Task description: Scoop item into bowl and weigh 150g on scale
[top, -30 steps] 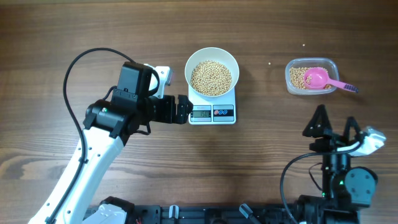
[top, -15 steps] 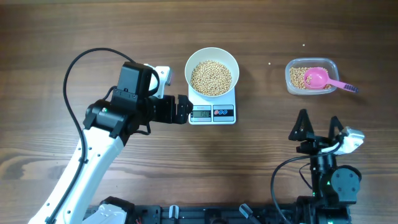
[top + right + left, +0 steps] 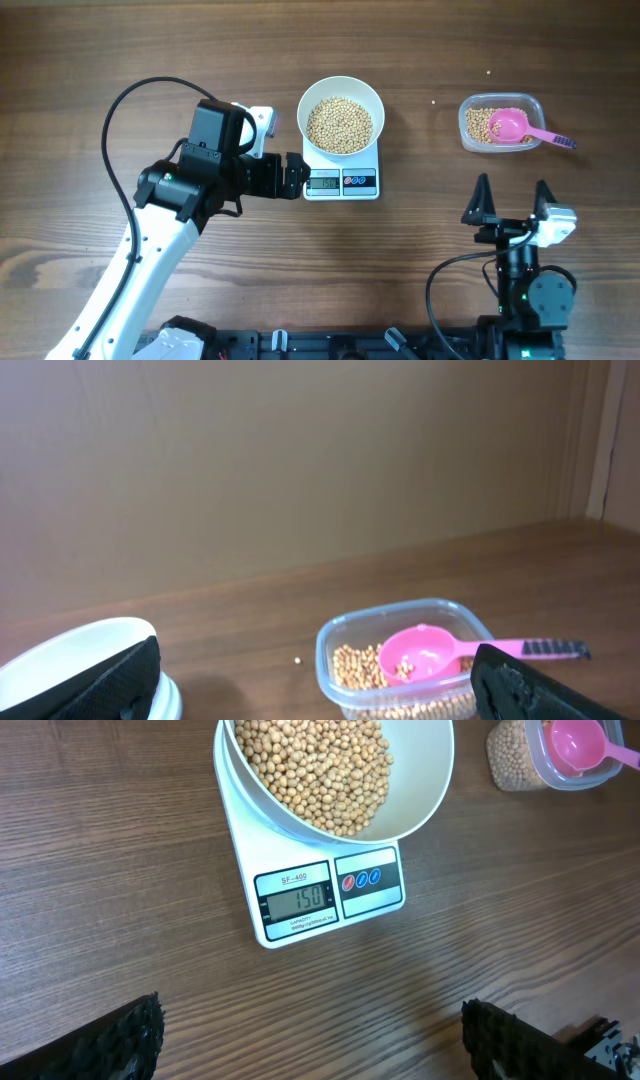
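We are seeing the beans [image 3: 339, 124] sitting in the bowl [image 3: 377, 100] on the scale [image 3: 341, 184]. Our left gripper [image 3: 294, 175] is hovering, jaws apart, just beside the scale's left edge. Our right gripper [image 3: 512, 195], jaws spread and empty, is hanging over bare counter [image 3: 420, 240] near the tub [image 3: 467, 128].

Left arm [image 3: 150, 260]: long white shell on the lower link, with blocky black joint housings above it. One housing carries a small green light [image 3: 168, 177]. Thin black left cable [image 3: 160, 80], a wide loop. White left camera block [image 3: 260, 120] at the wrist. Left end effector [image 3: 297, 176]: black, two fingers.

Right arm [image 3: 525, 290]: black throughout, with a black right cable [image 3: 430, 292] and a white right camera block [image 3: 556, 222]. Right end effector [image 3: 512, 183]: black fingers tapering to points, with grainy matte tips in the wrist view.
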`<action>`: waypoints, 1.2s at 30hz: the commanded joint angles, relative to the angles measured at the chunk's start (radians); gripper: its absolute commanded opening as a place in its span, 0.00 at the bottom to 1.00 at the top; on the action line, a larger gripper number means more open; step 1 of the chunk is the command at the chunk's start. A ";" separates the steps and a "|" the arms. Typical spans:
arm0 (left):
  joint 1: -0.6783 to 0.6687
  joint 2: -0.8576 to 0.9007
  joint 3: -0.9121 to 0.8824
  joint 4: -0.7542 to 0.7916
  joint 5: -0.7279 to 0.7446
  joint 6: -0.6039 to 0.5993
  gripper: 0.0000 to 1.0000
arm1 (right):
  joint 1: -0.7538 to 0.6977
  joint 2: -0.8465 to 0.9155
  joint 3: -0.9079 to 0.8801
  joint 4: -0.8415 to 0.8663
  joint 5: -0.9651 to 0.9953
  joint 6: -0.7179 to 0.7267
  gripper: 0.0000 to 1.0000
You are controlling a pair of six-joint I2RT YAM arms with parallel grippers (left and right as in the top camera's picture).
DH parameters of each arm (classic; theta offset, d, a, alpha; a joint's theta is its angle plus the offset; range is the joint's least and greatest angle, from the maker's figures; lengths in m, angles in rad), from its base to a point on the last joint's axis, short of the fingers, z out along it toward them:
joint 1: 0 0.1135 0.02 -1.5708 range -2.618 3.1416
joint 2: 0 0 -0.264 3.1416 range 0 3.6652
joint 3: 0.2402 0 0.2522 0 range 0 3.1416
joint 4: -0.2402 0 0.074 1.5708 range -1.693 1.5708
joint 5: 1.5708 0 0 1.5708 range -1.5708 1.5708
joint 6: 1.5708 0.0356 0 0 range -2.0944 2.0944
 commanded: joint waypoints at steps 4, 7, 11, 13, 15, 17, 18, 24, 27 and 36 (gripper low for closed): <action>-0.004 0.002 -0.007 0.003 0.012 0.016 1.00 | 0.006 -0.014 -0.060 0.055 0.018 -0.022 1.00; -0.004 0.002 -0.007 0.003 0.012 0.016 1.00 | 0.006 -0.014 -0.060 0.029 0.021 -0.022 0.99; -0.004 0.002 -0.007 0.003 0.012 0.016 1.00 | 0.006 -0.014 -0.060 0.002 0.018 -0.059 1.00; -0.004 0.002 -0.007 0.003 0.012 0.016 1.00 | 0.006 -0.014 -0.060 0.001 0.017 -0.079 1.00; -0.004 0.002 -0.007 0.003 0.012 0.016 1.00 | 0.006 -0.014 -0.060 0.001 0.013 -0.100 1.00; -0.004 0.002 -0.007 0.003 0.012 0.016 1.00 | 0.006 -0.014 -0.060 0.000 0.013 -0.110 1.00; -0.004 0.002 -0.007 0.003 0.012 0.016 1.00 | 0.006 -0.014 -0.060 0.000 0.013 -0.113 1.00; -0.004 0.002 -0.007 0.003 0.012 0.016 1.00 | 0.006 -0.014 -0.060 -0.006 -0.034 -0.158 0.99; -0.004 0.002 -0.007 0.003 0.012 0.016 1.00 | 0.006 -0.014 -0.060 -0.012 -0.093 -0.244 1.00; -0.004 0.002 -0.007 0.003 0.012 0.016 1.00 | 0.037 -0.014 -0.060 -0.012 -0.097 -0.259 1.00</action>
